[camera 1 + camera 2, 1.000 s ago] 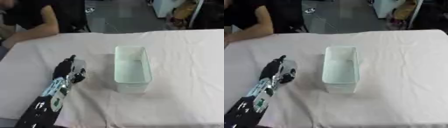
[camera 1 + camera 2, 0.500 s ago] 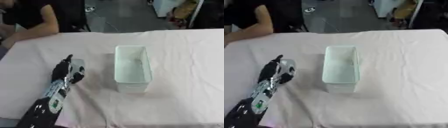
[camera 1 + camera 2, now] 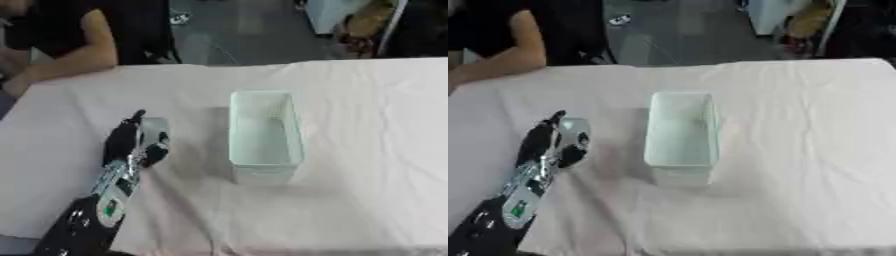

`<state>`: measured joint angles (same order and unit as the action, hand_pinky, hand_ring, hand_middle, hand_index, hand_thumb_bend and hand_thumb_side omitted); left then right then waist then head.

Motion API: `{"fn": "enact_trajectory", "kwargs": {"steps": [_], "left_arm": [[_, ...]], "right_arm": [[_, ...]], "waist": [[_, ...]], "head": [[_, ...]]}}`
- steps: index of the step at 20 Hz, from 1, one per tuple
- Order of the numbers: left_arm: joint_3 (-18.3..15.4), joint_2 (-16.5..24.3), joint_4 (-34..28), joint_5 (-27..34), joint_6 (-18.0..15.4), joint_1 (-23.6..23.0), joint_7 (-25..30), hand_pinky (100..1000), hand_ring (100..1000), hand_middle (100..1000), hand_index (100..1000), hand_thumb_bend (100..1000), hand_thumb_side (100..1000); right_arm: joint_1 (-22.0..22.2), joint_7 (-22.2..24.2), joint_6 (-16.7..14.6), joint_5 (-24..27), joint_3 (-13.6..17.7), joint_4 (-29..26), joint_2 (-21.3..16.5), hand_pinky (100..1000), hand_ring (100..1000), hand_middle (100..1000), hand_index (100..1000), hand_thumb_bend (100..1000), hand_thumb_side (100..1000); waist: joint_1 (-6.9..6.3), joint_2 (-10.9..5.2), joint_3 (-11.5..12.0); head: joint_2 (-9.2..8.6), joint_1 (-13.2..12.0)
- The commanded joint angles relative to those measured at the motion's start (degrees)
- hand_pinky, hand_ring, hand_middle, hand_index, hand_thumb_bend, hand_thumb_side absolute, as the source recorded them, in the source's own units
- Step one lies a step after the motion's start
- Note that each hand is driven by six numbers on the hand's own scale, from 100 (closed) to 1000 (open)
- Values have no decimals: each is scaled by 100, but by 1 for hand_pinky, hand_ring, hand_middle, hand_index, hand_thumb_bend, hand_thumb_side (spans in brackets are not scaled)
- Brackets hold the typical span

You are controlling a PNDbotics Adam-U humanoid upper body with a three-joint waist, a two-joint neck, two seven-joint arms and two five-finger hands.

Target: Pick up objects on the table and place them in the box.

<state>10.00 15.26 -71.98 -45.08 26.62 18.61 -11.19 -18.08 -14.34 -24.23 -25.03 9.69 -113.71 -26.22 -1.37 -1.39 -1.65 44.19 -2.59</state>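
Left eye view: left hand (image 3: 129, 145) lies on the white cloth (image 3: 367, 125), fingers curled around a small pale object (image 3: 156, 127) that shows just past the fingertips. Pale translucent box (image 3: 262, 132) stands apart, on the thumb side.

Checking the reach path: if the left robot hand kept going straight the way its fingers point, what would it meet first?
The left robot hand points toward the table's far edge, and a small pale object is already in its grasp, so it likely meets only bare cloth up to that edge. The box sits off to its right, outside that line.
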Motion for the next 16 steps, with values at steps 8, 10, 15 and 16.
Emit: {"fn": "enact_trajectory", "kwargs": {"steps": [8,10,15,16], "left_arm": [[-395,-124,-413,1581,-116,124,-768,100,153,303,594,100,403],[-401,-125,-537,2115,-221,169,-897,100,147,295,622,100,404],[-368,-126,-615,3115,-459,286,-1159,100,142,289,639,100,408],[-349,-133,-616,3233,-497,309,-1183,100,141,288,639,100,409]], "right_arm": [[-40,-21,12,-12,45,-88,-129,836,967,980,964,100,660],[-35,-20,14,-12,45,-88,-128,836,967,980,964,100,658],[-27,-17,14,-8,42,-88,-123,836,967,980,963,100,658],[-26,-15,13,-7,41,-88,-122,836,967,980,963,100,658]], "waist": [[35,-30,9],[36,-32,9],[42,-36,9],[44,-35,8]], "head": [[-7,-32],[-7,-38],[-7,-38],[-7,-39]]}}
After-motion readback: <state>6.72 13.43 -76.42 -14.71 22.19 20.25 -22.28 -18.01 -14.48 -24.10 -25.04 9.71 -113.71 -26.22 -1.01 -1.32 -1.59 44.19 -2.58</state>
